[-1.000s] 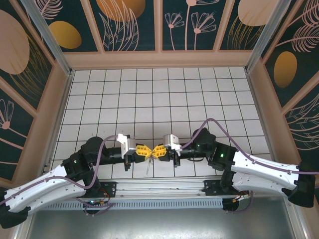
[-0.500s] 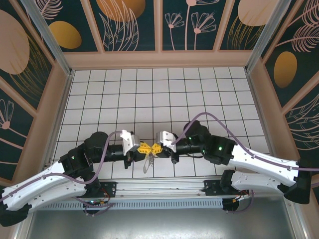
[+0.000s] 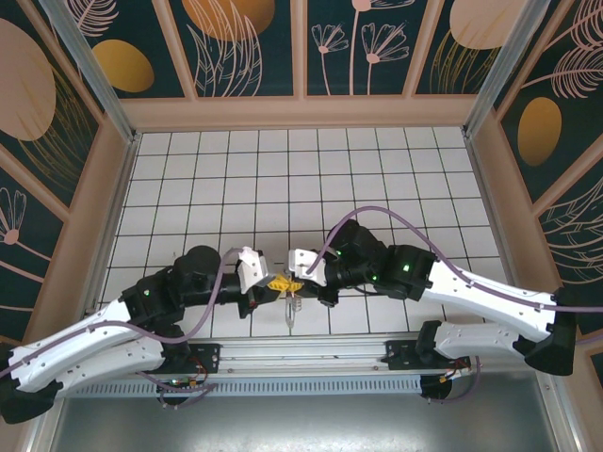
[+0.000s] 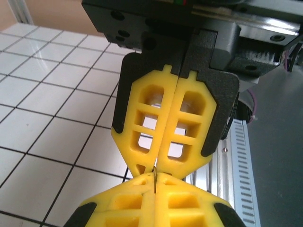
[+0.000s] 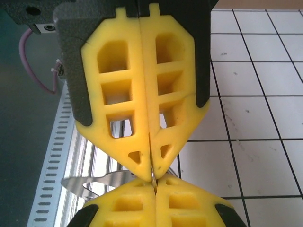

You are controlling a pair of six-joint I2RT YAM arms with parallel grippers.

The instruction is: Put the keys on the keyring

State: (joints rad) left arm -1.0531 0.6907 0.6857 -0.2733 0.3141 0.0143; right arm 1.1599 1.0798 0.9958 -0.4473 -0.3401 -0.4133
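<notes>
Both arms are reaching in over the near edge of the tiled table [image 3: 283, 179], with their yellow tips meeting nose to nose just in front of the metal rail [image 3: 301, 356].

The left gripper [image 3: 276, 282] is coming in from the left and the right gripper [image 3: 300, 278] from the right; the tips are touching or almost touching.

Left wrist view: the left gripper [image 4: 154, 189] is sitting at the bottom with its fingers pressed flat together. The right gripper [image 4: 155, 165] is facing it from above, its fingers also pressed together. A thin wire is showing in the seam where the two sets of tips meet.

Right wrist view: the right gripper [image 5: 154, 191] is at the bottom and the left gripper [image 5: 150, 168] is above it. Both pairs of jaws are together and pinching that same thin wire.

The keyring [image 3: 290, 311] is hanging in the air right under the meeting tips, dangling toward the rail and not lying on the tiles. In the right wrist view its silver loop [image 5: 94, 182] is sticking out to the left from behind the tips, over the slotted rail.

A purple cable [image 3: 396, 215] is looping over the right arm. Dark floral panels [image 3: 240, 47] are standing around the table.
</notes>
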